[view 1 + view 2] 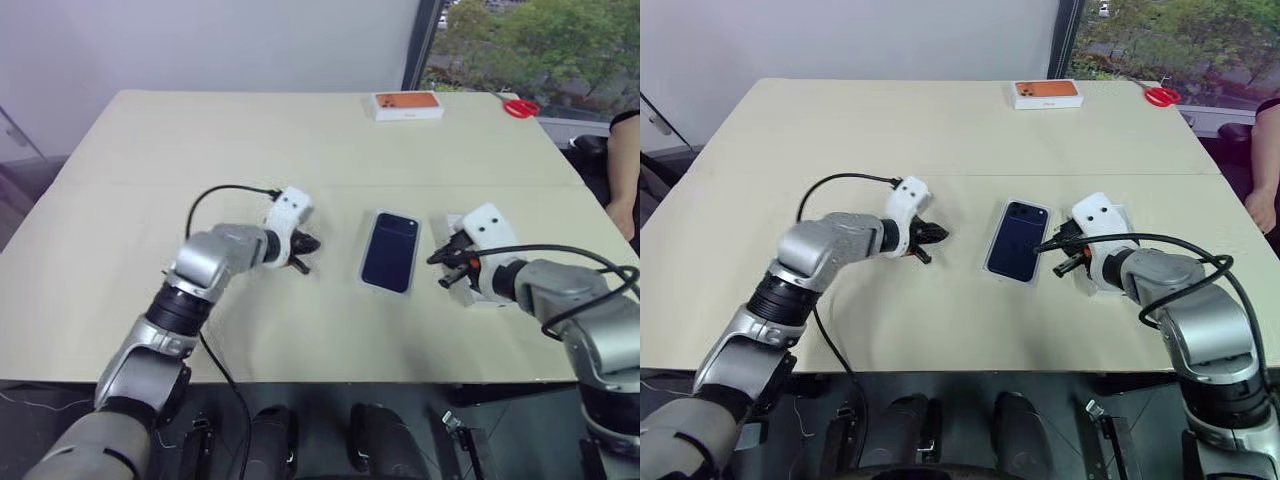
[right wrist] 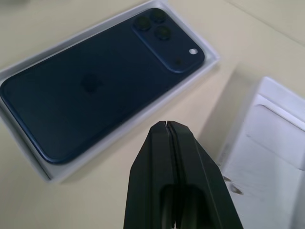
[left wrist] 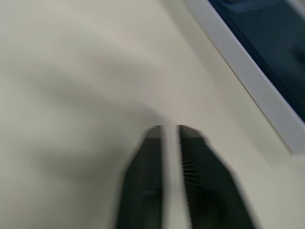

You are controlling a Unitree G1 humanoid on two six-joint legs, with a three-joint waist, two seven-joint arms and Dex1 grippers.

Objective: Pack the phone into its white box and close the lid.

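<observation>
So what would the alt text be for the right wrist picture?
A dark blue phone lies back-up inside a shallow white box on a beige table. The shut black right claw points toward it, with a white lid beside.

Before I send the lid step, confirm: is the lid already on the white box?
No. The phone lies uncovered, back up, inside the white box, its camera cluster in plain sight.
</observation>
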